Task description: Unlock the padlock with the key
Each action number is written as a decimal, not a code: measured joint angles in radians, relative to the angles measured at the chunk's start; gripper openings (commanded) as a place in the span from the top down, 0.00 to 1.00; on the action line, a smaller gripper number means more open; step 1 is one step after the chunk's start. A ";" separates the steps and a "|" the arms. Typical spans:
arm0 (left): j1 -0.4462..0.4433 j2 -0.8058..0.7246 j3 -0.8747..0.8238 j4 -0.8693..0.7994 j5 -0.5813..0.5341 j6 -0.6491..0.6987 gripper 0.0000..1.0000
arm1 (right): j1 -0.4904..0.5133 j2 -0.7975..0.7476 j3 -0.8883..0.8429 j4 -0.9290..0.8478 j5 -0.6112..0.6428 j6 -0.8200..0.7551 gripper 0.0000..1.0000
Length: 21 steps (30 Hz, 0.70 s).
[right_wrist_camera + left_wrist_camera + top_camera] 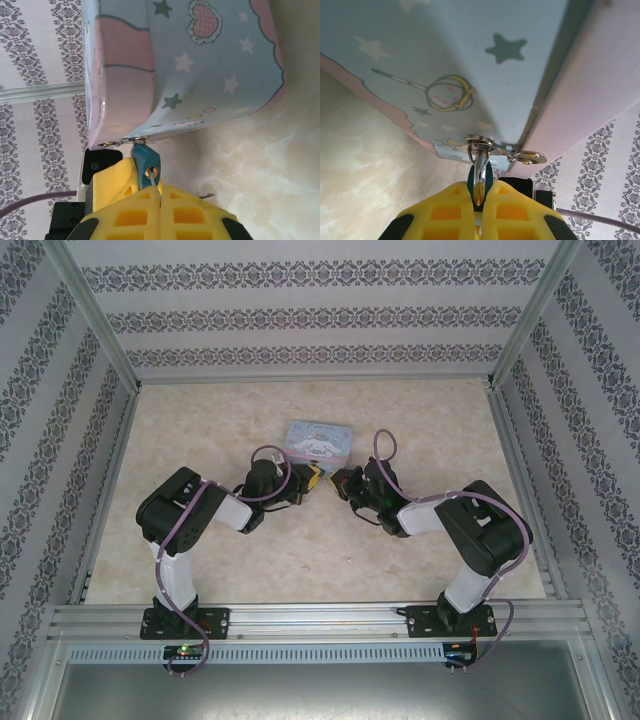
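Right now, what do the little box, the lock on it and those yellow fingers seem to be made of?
Box: probably thin painted metal, glossy, with a light streak along its rounded edge. Lock: smooth teal body, painted metal or plastic, hard to say; its loop is mirror-bright metal. Yellow fingers: likely matte moulded plastic, with square hollows.

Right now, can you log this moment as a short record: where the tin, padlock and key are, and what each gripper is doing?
tin: pale blue and pink tin on the table, just beyond both grippers
padlock: teal padlock hanging from the tin's front clasp
left gripper: left gripper shut on the padlock body
right gripper: right gripper shut on the key
key: thin metal key, tip at the keyhole; how far in, cannot tell
lock: no sign that the shackle has released
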 measured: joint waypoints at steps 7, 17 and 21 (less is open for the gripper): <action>0.000 0.000 0.000 0.000 -0.001 0.000 1.00 | 0.000 0.017 0.001 0.017 0.000 0.000 1.00; -0.004 0.000 0.000 0.000 -0.019 0.000 1.00 | -0.007 0.023 0.015 0.016 -0.023 0.000 1.00; -0.004 0.000 0.000 0.006 -0.039 0.000 1.00 | -0.016 0.039 0.035 0.016 -0.045 0.000 1.00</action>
